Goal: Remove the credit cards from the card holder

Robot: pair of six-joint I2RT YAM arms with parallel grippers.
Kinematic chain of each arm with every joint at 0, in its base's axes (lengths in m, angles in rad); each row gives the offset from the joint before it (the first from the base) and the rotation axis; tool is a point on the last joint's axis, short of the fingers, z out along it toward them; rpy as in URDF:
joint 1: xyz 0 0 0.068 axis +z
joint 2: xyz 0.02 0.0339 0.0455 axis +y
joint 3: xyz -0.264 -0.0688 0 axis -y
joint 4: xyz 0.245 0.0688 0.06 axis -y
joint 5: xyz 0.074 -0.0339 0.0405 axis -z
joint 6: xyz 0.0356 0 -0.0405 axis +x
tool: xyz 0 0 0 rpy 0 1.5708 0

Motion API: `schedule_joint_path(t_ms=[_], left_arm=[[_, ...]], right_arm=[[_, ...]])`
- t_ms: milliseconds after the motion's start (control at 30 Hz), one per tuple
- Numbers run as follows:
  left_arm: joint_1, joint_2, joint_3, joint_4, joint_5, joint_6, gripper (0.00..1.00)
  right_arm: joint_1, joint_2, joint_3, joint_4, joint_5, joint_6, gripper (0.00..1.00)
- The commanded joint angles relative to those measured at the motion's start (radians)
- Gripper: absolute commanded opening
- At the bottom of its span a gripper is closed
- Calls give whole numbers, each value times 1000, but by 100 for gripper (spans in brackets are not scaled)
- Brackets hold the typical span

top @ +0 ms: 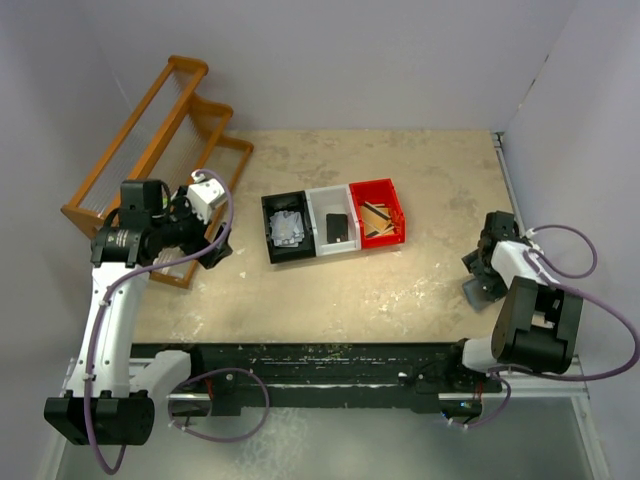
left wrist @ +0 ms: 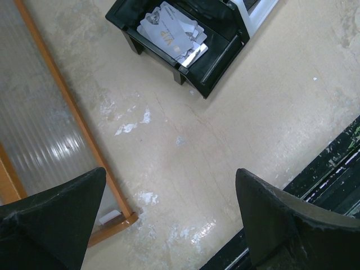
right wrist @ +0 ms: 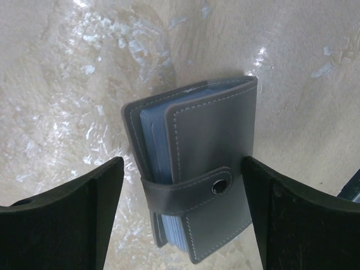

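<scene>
The card holder point(right wrist: 208, 169) is a slate-grey case, closed, with its strap snapped shut, lying on the table at the right point(top: 474, 292). My right gripper point(right wrist: 183, 185) is open and straddles it; the right finger is at its edge and the left finger stands apart. In the top view the right gripper point(top: 487, 262) is low over it. Several pale credit cards point(left wrist: 171, 34) lie in the black bin point(top: 273, 240). My left gripper point(left wrist: 170, 185) is open and empty above bare table, near the wooden rack's corner point(top: 210, 250).
A white bin point(top: 322, 205) holds a small black flat item point(top: 337, 226). A red bin point(top: 372, 188) holds tan cards. An orange wooden rack point(top: 150, 130) stands at the back left. A black rail point(top: 320, 365) runs along the near edge.
</scene>
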Motion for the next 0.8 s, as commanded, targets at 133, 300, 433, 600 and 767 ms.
schedule_joint_path(t_ms=[133,300,433,600,767], left_arm=[[6,2,64,24,-15,31,99],[7,7,73,19,-17,26,99],[6,11,85,19,-12,10,99],[6,17,107,11,-14,-1,99],[6,9,133,-8,-26,1,99]], right_arm=[[-3,113,-72,314,-223,-7,77],[100,92,-77,350,-235,-5,74],[206,58,-39,296,-164,2,77],[283,31,-28,299,-196,18,65],[448,65,6,295,-178,62,57]])
